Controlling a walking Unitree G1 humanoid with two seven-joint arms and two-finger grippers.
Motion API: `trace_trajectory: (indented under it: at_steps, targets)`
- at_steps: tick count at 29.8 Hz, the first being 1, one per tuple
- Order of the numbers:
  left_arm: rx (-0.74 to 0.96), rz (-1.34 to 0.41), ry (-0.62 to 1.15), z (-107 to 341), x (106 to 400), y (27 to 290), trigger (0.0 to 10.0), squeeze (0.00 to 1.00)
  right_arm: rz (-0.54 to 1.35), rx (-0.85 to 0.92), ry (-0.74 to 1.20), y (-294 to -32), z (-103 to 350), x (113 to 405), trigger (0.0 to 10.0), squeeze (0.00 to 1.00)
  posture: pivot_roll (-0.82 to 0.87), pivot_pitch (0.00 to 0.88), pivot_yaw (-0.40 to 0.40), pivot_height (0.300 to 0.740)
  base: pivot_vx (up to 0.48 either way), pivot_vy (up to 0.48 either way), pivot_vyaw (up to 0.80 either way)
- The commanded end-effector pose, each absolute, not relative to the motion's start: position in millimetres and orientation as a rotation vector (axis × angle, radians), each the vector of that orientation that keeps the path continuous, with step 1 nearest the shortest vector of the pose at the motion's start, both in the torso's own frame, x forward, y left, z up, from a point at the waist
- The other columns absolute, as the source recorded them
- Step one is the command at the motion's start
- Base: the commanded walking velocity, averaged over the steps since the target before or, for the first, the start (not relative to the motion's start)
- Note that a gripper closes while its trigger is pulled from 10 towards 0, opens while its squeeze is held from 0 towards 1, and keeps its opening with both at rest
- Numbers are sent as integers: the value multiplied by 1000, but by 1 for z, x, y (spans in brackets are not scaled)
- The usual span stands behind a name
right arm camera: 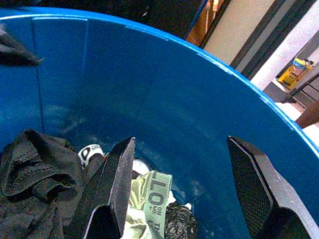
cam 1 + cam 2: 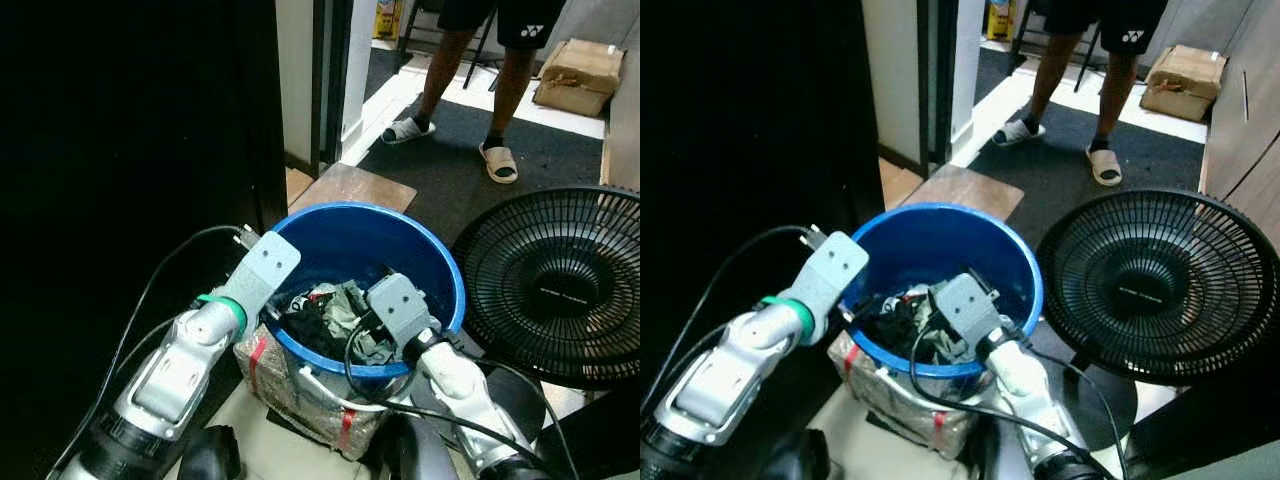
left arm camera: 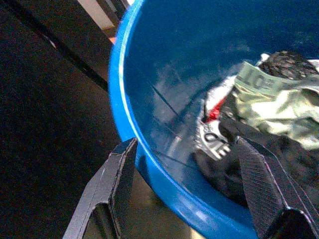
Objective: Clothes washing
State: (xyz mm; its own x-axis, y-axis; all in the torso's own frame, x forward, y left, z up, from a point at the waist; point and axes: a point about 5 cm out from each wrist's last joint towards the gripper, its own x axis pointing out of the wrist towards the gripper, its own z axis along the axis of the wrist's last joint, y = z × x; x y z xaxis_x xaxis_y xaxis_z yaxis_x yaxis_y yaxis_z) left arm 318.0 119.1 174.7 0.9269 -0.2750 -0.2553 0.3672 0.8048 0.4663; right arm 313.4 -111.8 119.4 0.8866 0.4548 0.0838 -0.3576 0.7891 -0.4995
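Note:
A blue plastic bucket [image 2: 445, 265] stands on a wrapped bundle right before me. Inside lie clothes [image 2: 325, 315]: black garments [image 1: 35, 184], a pale green piece with lettering [image 1: 152, 196] and a white-and-red item [image 3: 212, 132]. My left gripper [image 3: 189, 186] is open at the bucket's near-left rim, one finger [image 3: 112, 191] outside the wall and the other [image 3: 264, 184] inside over the black cloth. My right gripper [image 1: 184, 191] is open inside the bucket at its near-right side, above the clothes and holding nothing.
A black fan [image 2: 560, 285] lies to the right, close to the bucket. The bucket rests on a wrapped bundle [image 2: 300, 395]. A dark cabinet [image 2: 130, 150] fills the left. Beyond lie a wooden board [image 2: 350, 188], a person's legs in sandals [image 2: 505, 110] and a cardboard box [image 2: 580, 70].

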Motion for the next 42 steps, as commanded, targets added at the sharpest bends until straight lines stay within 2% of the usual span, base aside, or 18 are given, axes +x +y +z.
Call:
trace_trajectory:
  at_steps: [1, 9, 15, 17, 19, 23, 30, 33, 42]
  targets:
    - [537, -344, 172, 175, 319, 120, 10000, 0, 442, -499, -114, -112, 98, 308, 10000, 0, 89, 106, 37, 555, 0, 0, 0]
    - [434, -392, 125, 188, 319, 106, 10000, 0, 381, -466, -116, -118, 100, 312, 10000, 0, 87, 101, 41, 555, 0, 0, 0]
    - [346, -435, 105, 198, 317, 96, 10000, 0, 443, -463, -91, -122, 90, 307, 10000, 0, 90, 92, 42, 555, 0, 0, 0]
    - [338, -439, 104, 199, 317, 95, 10000, 0, 464, -435, -75, -122, 87, 305, 10000, 0, 90, 92, 42, 555, 0, 0, 0]
    - [338, -439, 110, 198, 317, 97, 10000, 0, 452, -334, -27, -126, 80, 303, 10000, 0, 89, 88, 42, 555, 0, 0, 0]
    - [341, -437, 120, 195, 316, 99, 10000, 0, 458, -298, 9, -128, 75, 300, 10000, 0, 88, 85, 42, 555, 0, 0, 0]
    - [340, -438, 135, 191, 313, 102, 10000, 0, 518, -314, 61, -126, 68, 284, 10000, 0, 90, 84, 35, 555, 0, 0, 0]
    - [328, -440, 140, 189, 311, 99, 10000, 0, 515, -308, 148, -139, 53, 263, 10000, 0, 69, 89, 29, 555, 0, 0, 0]
    - [307, -468, 122, 194, 313, 87, 10000, 0, 491, -322, 115, -136, 51, 265, 10000, 0, 59, 92, 37, 555, 0, 0, 0]
